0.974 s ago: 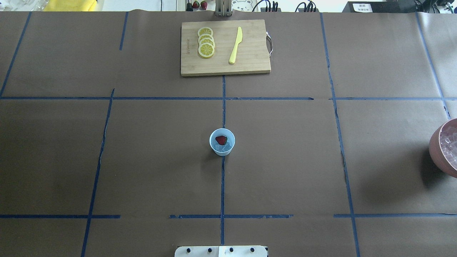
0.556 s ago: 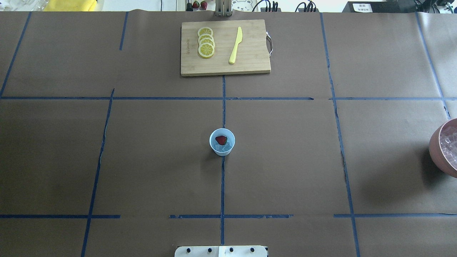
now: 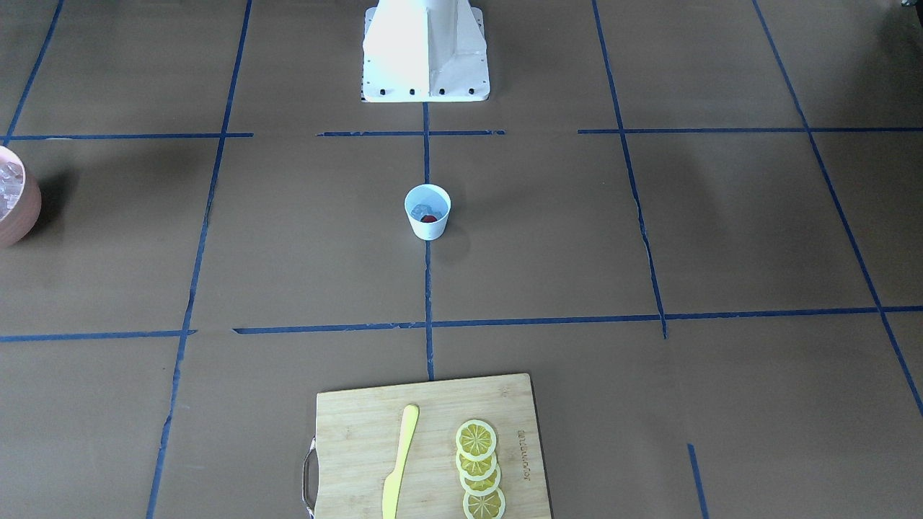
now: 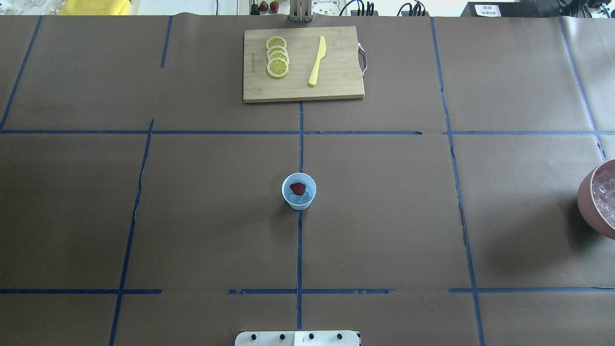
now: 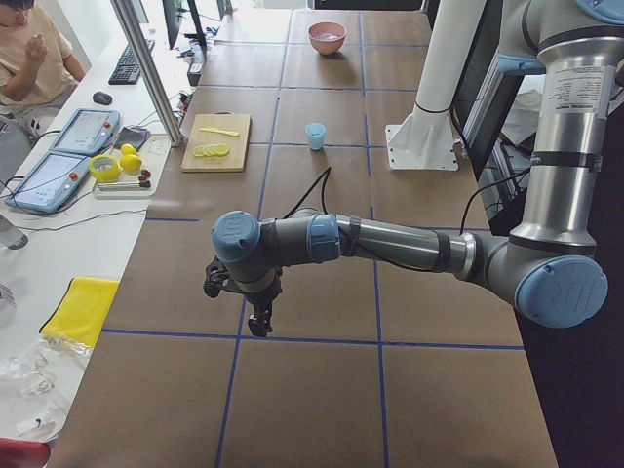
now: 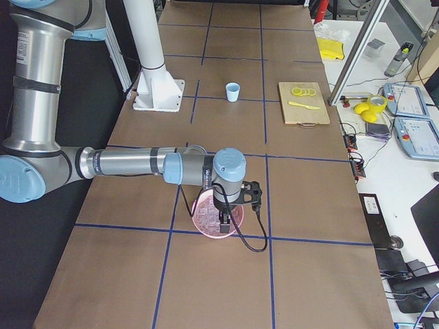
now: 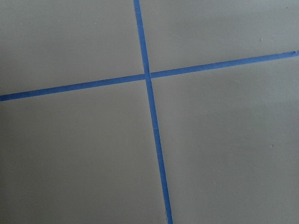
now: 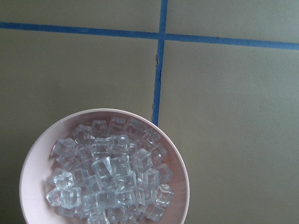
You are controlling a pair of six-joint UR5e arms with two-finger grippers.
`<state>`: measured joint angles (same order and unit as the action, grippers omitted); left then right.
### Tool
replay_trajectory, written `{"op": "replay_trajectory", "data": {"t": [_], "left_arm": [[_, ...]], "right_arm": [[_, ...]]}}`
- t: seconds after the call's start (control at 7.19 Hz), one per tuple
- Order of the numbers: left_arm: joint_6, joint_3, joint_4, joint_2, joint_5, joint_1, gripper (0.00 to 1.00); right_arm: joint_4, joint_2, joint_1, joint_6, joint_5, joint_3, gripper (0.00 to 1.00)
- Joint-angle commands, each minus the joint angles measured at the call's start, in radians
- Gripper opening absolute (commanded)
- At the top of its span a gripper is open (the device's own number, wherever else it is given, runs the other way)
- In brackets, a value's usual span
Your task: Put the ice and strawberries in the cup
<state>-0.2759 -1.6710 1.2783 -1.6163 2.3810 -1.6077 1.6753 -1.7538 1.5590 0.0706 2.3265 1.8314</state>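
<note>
- The left arm [image 5: 390, 239] is being held stretched high over the left end of the bench [image 4: 192, 216], well apart from the cup. The left pincer [image 5: 261, 322] is pointing down over a crossing of blue tape lines [image 7: 147, 77]. Whether its fingers are parted or closed cannot be told.
- The right arm [image 6: 130, 163] is being held stretched over the bench's right end, and the right pincer [image 6: 223, 221] is hanging above the pinkish-brown bowl [image 8: 42, 154]. Its fingers' state cannot be told either.
- A heap of clear ice cubes [image 8: 110, 177] is being held by the bowl.
- The white cup [image 4: 299, 205] is standing upright at the bench's middle, on a tape line. One strawberry [image 4: 298, 188] and some ice [image 4: 303, 199] are being held inside it.
- Lemon slices [image 4: 277, 67] and a yellow knife [image 4: 317, 60] are being carried by the wooden cutting board [image 4: 336, 86] at the far edge.
</note>
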Motion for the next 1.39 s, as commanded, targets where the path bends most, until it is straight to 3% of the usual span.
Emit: {"op": "replay_trajectory", "data": {"t": [0.0,1.25], "left_arm": [[0.000,-0.004,0.009,0.016,-0.002,0.000,1.00],[-0.002,-0.007,0.004,0.029,-0.011,0.002,1.00]], "right_arm": [[-0.003,0.000,0.000,0.000,0.001,0.000,1.00],[-0.006,-0.006,0.000,0.003,-0.001,-0.003,1.00]]}}
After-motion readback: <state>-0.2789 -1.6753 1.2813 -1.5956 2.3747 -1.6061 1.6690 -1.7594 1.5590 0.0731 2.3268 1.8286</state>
